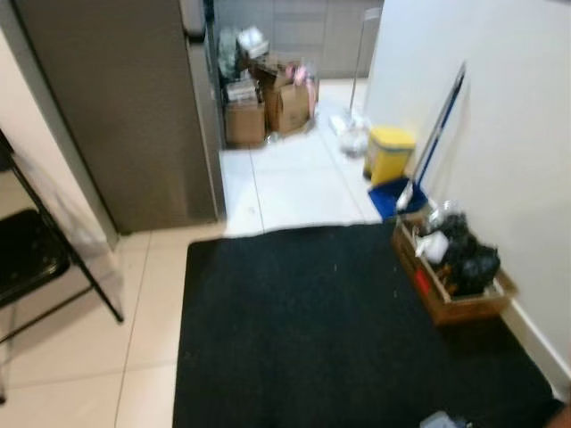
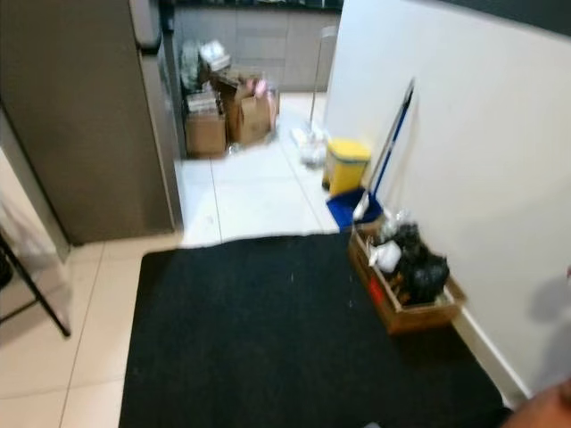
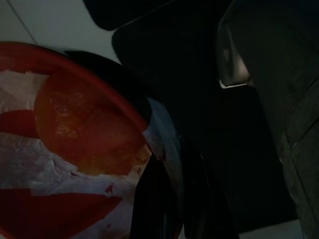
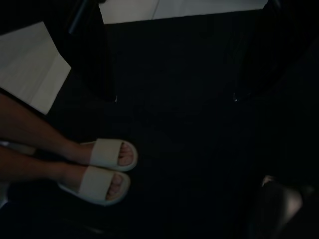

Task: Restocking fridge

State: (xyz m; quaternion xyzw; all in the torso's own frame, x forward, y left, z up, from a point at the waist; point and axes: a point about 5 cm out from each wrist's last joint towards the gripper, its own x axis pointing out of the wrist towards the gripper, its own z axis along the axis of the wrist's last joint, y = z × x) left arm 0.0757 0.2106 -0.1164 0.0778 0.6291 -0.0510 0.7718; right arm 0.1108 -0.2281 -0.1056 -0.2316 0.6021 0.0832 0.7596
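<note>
From the head views we look down on a black mat over pale floor tiles, with the grey fridge standing at the far left. A wooden crate of dark things sits against the white wall on the right, a yellow bin and a blue-handled mop beyond it, and cardboard boxes further back. A black folding chair stands at the left.

In the left wrist view our left claw is clamped on the rim of a round red bowl with food in it.

In the right wrist view our right claw hangs with fingers apart above the mat, near a person's feet in white slippers.
</note>
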